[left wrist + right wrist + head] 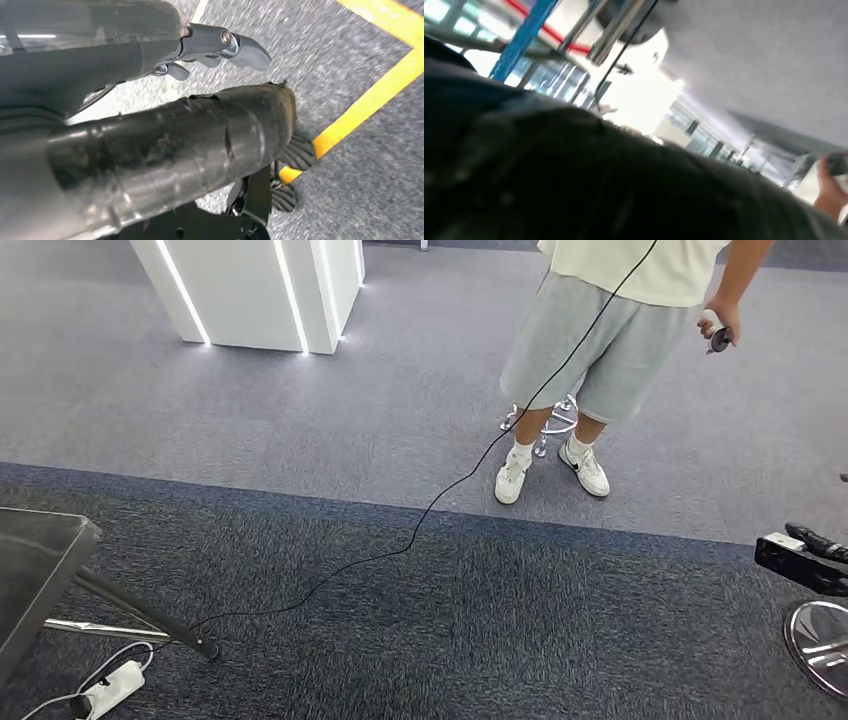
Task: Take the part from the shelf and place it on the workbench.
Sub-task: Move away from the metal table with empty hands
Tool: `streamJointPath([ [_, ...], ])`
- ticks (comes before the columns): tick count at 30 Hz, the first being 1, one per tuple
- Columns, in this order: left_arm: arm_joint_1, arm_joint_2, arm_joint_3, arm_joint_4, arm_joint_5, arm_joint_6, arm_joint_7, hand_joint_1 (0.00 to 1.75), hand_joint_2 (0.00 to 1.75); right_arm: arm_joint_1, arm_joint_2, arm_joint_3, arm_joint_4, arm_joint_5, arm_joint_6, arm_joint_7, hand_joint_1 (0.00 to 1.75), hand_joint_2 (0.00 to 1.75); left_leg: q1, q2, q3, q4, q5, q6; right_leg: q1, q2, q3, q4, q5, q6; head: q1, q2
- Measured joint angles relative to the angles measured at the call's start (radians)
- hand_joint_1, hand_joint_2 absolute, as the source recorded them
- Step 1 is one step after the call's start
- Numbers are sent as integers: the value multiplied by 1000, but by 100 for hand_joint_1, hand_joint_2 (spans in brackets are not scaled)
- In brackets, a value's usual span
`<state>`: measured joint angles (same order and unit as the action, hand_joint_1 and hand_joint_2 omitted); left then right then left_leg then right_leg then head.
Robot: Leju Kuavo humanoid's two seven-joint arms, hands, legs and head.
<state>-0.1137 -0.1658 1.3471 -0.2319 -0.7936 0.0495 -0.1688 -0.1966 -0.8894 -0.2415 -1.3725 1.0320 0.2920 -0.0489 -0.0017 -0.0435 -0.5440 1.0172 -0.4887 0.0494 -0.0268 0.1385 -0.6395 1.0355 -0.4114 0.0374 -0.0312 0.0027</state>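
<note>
At the right edge of the head view, a dark block-shaped part (pixel 785 555) with a pale spot on its end pokes in above the carpet. Dark fingers of my right hand (pixel 825 543) lie over it. In the right wrist view a big blurred dark mass (pixel 574 175) sits close to the camera and hides the fingers. My left hand (pixel 220 47) hangs over grey carpet, its grey fingers loosely apart and holding nothing. A dark table top corner (pixel 35 560) comes in at the lower left of the head view.
A person (pixel 600 330) in grey shorts stands ahead on the lighter carpet, holding a small controller (pixel 715 335). A black cable (pixel 420 520) trails from them to the table's leg. A power strip (pixel 110 690) lies near it. A white pillar (pixel 260 290) stands far left, a chrome chair base (pixel 820 640) lower right.
</note>
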Motion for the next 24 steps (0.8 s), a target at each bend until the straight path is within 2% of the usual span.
streamJointPath([
  [1, 0, -1, 0, 0, -1, -1, -2, 0, 0, 15, 1, -18, -11, -3, 2, 0, 0, 0, 1, 15, 7, -13, 7, 7, 1, -24, -6, 11, -8, 4, 0, 0],
  [2, 1, -1, 0, 0, -2, -2, -3, 0, 0, 24, 3, -36, -20, -4, 4, 0, 0, 0, 1, 31, 13, -25, 14, 13, 3, -58, -21, 41, -28, 7, 1, 0],
  [3, 2, -2, -1, 0, -3, -3, -4, 0, 0, 34, 5, -53, -26, -5, 6, 0, 0, 0, -1, 46, 16, -32, 18, 17, 3, -96, -43, 89, -57, 9, 1, 0],
  [4, 4, -2, -1, 0, -6, -3, -5, 0, 0, 46, 9, -69, -34, -6, 8, 0, 0, 0, -2, 60, 16, -34, 19, 19, 2, -119, -71, 150, -90, 14, 1, 0],
  [5, 5, -2, -2, 0, -8, -4, -6, 0, 0, 65, 13, -83, -42, -6, 10, -1, 0, 0, -4, 73, 16, -34, 17, 20, -2, -129, -98, 208, -114, 18, 1, 0],
  [6, 5, -2, -2, 0, -9, -5, -8, 0, 0, 86, 18, -96, -50, -7, 13, -2, 0, 0, -4, 87, 16, -33, 15, 19, -5, -133, -113, 243, -123, 23, 1, 0],
  [7, 6, -2, -3, 0, -11, -5, -9, 0, 0, 104, 22, -109, -58, -8, 14, -3, 0, 0, -4, 100, 16, -31, 12, 18, -10, -136, -111, 245, -115, 27, 1, 0],
  [8, 6, -2, -3, 0, -11, -5, -9, 0, 0, 117, 25, -122, -65, -8, 15, -4, 0, 0, -4, 114, 17, -28, 8, 16, -13, -145, -88, 205, -90, 30, 1, 0],
  [10, 6, -1, -3, -1, -10, -6, -10, 0, 0, 136, 28, -146, -81, -9, 16, -6, 0, 0, -6, 140, 21, -18, -6, 6, -14, -187, -15, 74, -36, 32, 1, 0],
  [11, 6, -1, -3, -1, -10, -6, -10, 0, 0, 146, 30, -157, -89, -9, 18, -7, 0, 0, -7, 151, 23, -14, -14, -1, -11, -204, 12, 26, -21, 27, 1, 0],
  [12, 5, -1, -3, -1, -10, -6, -10, 0, 0, 156, 32, -166, -97, -10, 19, -8, 0, 0, -8, 162, 27, -11, -21, -8, -6, -213, 24, 4, -18, 19, 1, 0],
  [13, 4, -1, -3, -1, -10, -6, -10, 0, 0, 165, 34, -174, -103, -10, 21, -9, 0, 0, -8, 173, 32, -11, -27, -15, -2, -207, 24, 3, -21, 9, 0, 0],
  [14, 2, -2, -3, -1, -9, -6, -9, 0, 0, 172, 35, -182, -109, -10, 22, -10, 0, 0, -7, 186, 39, -11, -31, -22, 0, -190, 24, 2, -21, 0, 0, 0],
  [15, 1, -2, -3, -1, -9, -6, -9, 0, 0, 179, 35, -191, -115, -10, 22, -11, 0, 0, -5, 186, 44, -8, -38, -28, -1, -176, 25, 1, -21, -7, 0, 0],
  [16, 0, -3, -4, -1, -9, -6, -8, 0, 0, 182, 35, -200, -120, -11, 23, -11, 0, 0, -2, 167, 42, 6, -51, -33, -3, -163, 26, -2, -19, -14, 0, 0],
  [17, 0, -3, -4, -1, -9, -6, -7, 0, 0, 184, 35, -209, -124, -10, 23, -11, 0, 0, 1, 136, 30, 40, -74, -36, -4, -150, 26, -4, -18, -21, 0, 0],
  [18, 1, -3, -4, -1, -9, -7, -7, 0, 0, 186, 35, -215, -127, -10, 24, -12, 0, 0, 4, 98, 6, 93, -104, -37, -5, -139, 26, -5, -17, -25, -1, 0],
  [19, 2, -4, -4, -1, -8, -7, -7, 0, 0, 186, 36, -218, -129, -9, 24, -13, 0, 0, 5, 70, -28, 161, -136, -36, -3, -126, 26, -5, -17, -29, -1, 0],
  [20, 3, -4, -4, -1, -7, -7, -7, 0, 0, 188, 39, -220, -130, -8, 25, -14, 0, 0, 5, 57, -62, 227, -160, -35, 0, -111, 25, -4, -17, -30, -1, 0],
  [21, 5, -4, -3, -1, -6, -7, -7, 0, 0, 190, 42, -220, -130, -7, 26, -16, 0, 0, 5, 52, -87, 269, -165, -34, 2, -96, 25, -4, -18, -31, -1, 0],
  [22, 6, -4, -3, -1, -6, -8, -7, 0, 0, 191, 45, -220, -130, -7, 26, -17, 0, 0, 4, 49, -98, 277, -151, -31, 4, -80, 25, -3, -18, -31, -1, 0],
  [23, 7, -4, -3, -1, -5, -7, -7, 0, 0, 192, 47, -220, -130, -6, 27, -17, 0, 0, 4, 43, -90, 244, -117, -27, 6, -64, 26, -1, -18, -31, -1, 0],
  [24, 8, -4, -3, -1, -5, -7, -7, 0, 0, 193, 49, -220, -130, -5, 26, -18, 0, 0, 4, 28, -68, 182, -73, -22, 5, -49, 26, 0, -18, -31, -1, 0],
])
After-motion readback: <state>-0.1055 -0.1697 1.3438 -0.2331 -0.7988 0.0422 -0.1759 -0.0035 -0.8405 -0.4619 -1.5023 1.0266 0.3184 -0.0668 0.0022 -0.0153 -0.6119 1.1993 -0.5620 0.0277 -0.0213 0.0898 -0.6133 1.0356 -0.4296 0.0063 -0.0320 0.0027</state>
